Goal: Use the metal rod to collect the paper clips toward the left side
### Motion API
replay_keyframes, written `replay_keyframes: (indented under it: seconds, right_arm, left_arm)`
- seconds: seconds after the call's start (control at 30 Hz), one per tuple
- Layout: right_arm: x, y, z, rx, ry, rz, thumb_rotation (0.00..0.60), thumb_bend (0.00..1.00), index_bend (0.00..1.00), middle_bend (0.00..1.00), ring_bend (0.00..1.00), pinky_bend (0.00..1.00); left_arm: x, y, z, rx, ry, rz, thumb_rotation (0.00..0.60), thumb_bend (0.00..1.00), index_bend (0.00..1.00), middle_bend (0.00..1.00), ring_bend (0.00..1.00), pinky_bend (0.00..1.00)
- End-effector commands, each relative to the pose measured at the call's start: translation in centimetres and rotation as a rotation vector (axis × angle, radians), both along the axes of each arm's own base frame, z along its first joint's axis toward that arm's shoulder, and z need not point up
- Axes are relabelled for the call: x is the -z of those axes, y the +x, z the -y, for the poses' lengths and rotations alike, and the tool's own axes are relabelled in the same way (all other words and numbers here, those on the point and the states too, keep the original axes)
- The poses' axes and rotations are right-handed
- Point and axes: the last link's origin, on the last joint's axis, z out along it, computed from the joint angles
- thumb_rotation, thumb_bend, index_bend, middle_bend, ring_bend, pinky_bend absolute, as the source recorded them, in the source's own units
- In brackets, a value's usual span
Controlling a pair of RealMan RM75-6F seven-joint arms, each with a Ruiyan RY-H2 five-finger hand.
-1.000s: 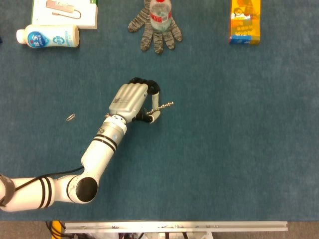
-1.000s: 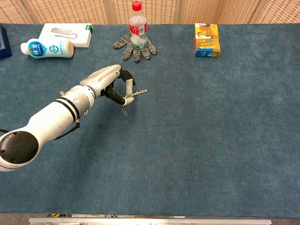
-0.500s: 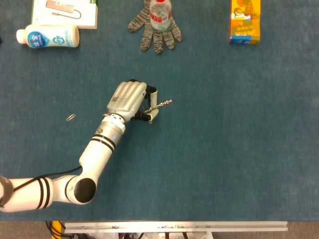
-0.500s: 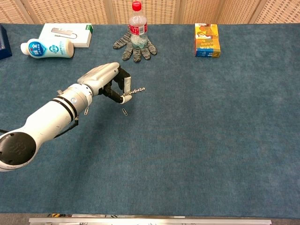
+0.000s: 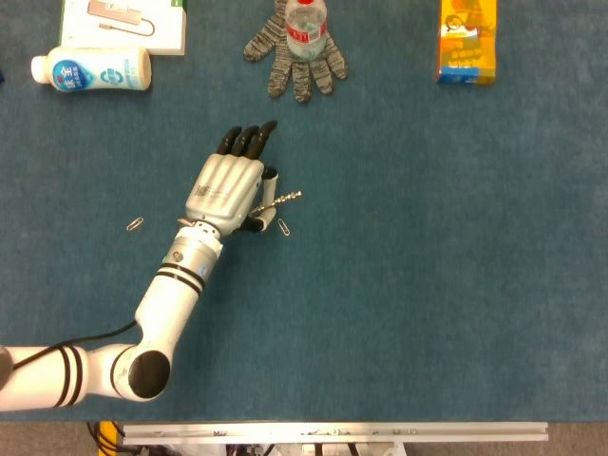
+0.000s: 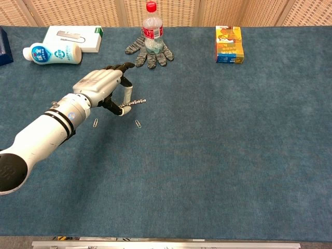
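Head view: left hand [image 5: 224, 190] pinching rod [image 5: 282, 199] between thumb and 1 finger, other fingers straight and together. 1 clip [image 5: 284, 227] just beside rod tip, another clip [image 5: 136, 224] well left.

Chest view: rod [image 6: 134, 102] raised above 2 clips [image 6: 138, 124] [image 6: 96, 122]. Gathering leftward seemingly unfinished; right clip not yet moved over.

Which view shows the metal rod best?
The chest view: the metal rod sticks out sideways, pinched in the left hand, clear of the fingers. In the head view the rod is visible too, but the hand covers its held end.
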Motion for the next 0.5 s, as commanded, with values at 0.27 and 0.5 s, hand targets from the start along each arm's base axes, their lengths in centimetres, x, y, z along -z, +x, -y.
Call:
replay_keyframes:
  seconds: [0.27,0.5]
  right_arm:
    - [0.3,0.0,0.1,0.001,0.007,0.003,0.600,0.00,0.31,0.06,0.00,0.00]
    - [0.4,-0.2,0.0,0.007,0.007,0.005,0.600,0.00,0.31,0.06,0.00,0.00]
  left_arm:
    - [-0.2,-0.9,1.4,0.052,-0.022,-0.088,0.600,0.31,0.64,0.00,0.00,0.00]
    - [0.1,-0.7,1.6,0.071,-0.028,-0.103,0.600,0.31,0.64,0.00,0.00,0.00]
